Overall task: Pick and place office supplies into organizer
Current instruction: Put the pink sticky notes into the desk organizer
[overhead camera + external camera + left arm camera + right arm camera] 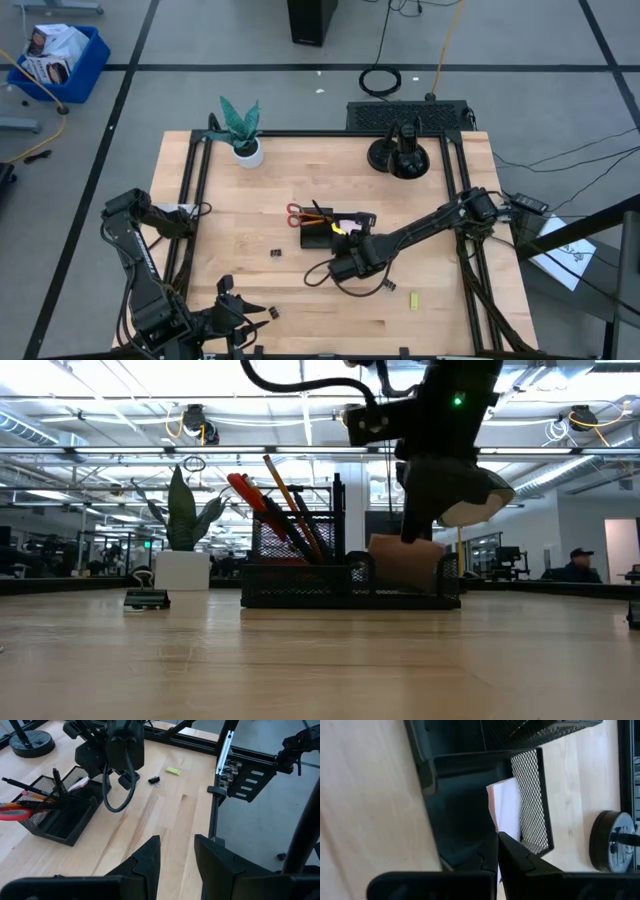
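Observation:
The black mesh organizer [316, 240] [350, 596] stands mid-table. Red-handled scissors [293, 214], orange pencils [290, 500] and black pens [56, 776] stick up from its tall cup. A pink sticky-note pad [506, 810] [404, 560] stands on edge in a low compartment, leaning on the mesh wall. My right gripper [498, 851] [345, 240] is shut, slanting down over that compartment, its tips at the pad. My left gripper [177, 855] [235, 308] waits open and holding nothing at the near left. A yellow-green piece [415, 298] and binder clips [275, 254] [387, 286] lie loose on the table. My right gripper's shut fingertips [506, 845] come slanting down from the near right onto the pad's upper edge [496, 827]. The fingers themselves cover the meeting place, so I cannot tell whether they touch it. The pad stays on edge inside the compartment.
A potted plant [243, 135] stands at the far left and a round black stand base [400, 155] at the far right. Black frame rails [195, 200] run along both table sides. One more clip [272, 312] lies near my left gripper. Bare wood lies left of the organizer.

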Available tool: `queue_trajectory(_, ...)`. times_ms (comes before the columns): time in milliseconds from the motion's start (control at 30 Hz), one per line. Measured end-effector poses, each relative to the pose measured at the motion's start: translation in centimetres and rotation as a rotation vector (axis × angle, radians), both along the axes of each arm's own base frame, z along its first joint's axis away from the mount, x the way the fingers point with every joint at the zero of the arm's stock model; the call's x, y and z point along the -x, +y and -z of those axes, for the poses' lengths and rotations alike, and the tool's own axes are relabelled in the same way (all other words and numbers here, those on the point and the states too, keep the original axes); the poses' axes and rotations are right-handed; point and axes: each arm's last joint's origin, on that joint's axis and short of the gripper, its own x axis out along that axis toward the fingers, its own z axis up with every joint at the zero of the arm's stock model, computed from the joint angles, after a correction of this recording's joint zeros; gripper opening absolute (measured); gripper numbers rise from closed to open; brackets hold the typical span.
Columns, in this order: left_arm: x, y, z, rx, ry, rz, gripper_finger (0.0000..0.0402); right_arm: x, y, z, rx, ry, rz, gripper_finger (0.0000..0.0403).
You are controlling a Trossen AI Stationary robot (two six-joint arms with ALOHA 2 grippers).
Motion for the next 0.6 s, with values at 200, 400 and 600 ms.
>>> queue_trajectory(200, 0.00, 0.03, 0.01, -0.004, 0.000, -0.002, 0.0124, -0.25, 0.13, 0.04, -0.006, -0.024, -0.014, 0.0000)
queue_trajectory(400, -0.02, 0.05, 0.01, -0.001, 0.000, -0.004, 0.0124, -0.64, -0.29, 0.08, -0.036, -0.036, -0.006, 0.0000)
queue_trajectory(600, -0.02, 0.05, 0.01, -0.001, 0.000, -0.004, 0.0124, -0.76, -0.52, 0.08, -0.039, -0.041, 0.001, 0.0000)
